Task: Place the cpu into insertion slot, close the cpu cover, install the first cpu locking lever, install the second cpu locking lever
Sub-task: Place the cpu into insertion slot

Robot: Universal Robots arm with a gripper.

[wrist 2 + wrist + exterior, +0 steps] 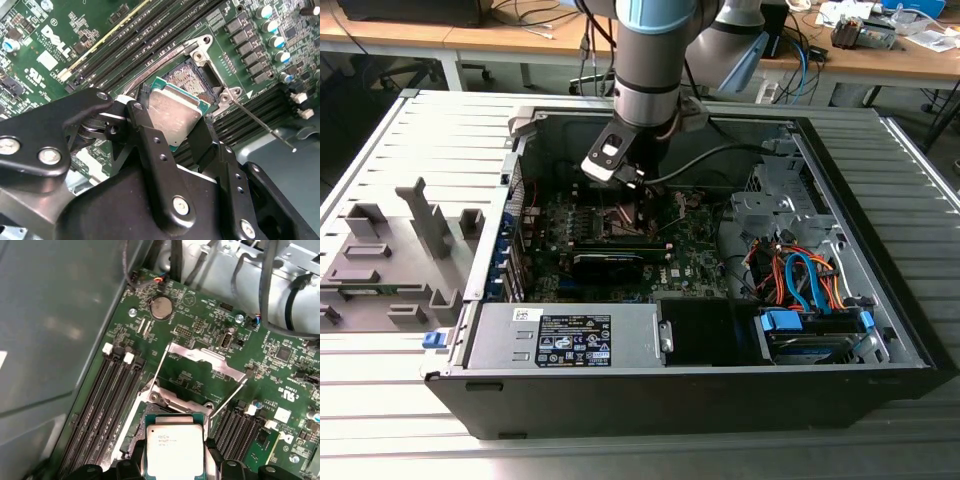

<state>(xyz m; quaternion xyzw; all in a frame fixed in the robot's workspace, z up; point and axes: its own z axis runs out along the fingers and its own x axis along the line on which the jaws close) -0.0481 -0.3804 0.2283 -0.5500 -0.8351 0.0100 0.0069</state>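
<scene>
- The pincer (pixel 174 125) is clamped on the cpu (pixel 172 111), one finger on each of two opposite edges, silvery face up.
- The cpu hangs just above the insertion slot (pixel 192 80), not yet seated. In the second wrist view it overlaps the socket's near part and the dark centre shows beyond it.
- The socket sits on the green motherboard (pixel 45 60), inside the open computer case (pixel 880 330) on the slatted counter (pixel 400 400), toward the case's far wall.
- The cpu cover (pixel 207 359) stands swung open on the far side of the socket. The two thin locking levers (pixel 159 367) are raised at either side, so the way down looks free.
- The step in hand is judged to be the placing. In the first wrist view the chip's edges run about parallel to the socket's rim, which is a good start.
- Squareness matters most: the chip should sit over the whole opening before it goes down, corners matched to corners.
- Keep it level and lower it straight. Sliding or tilting over the socket's centre risks bending the contacts.
- No pressing. It should settle flat within the rim under its own weight, and the fingers must stay clear of the rim and levers.
</scene>
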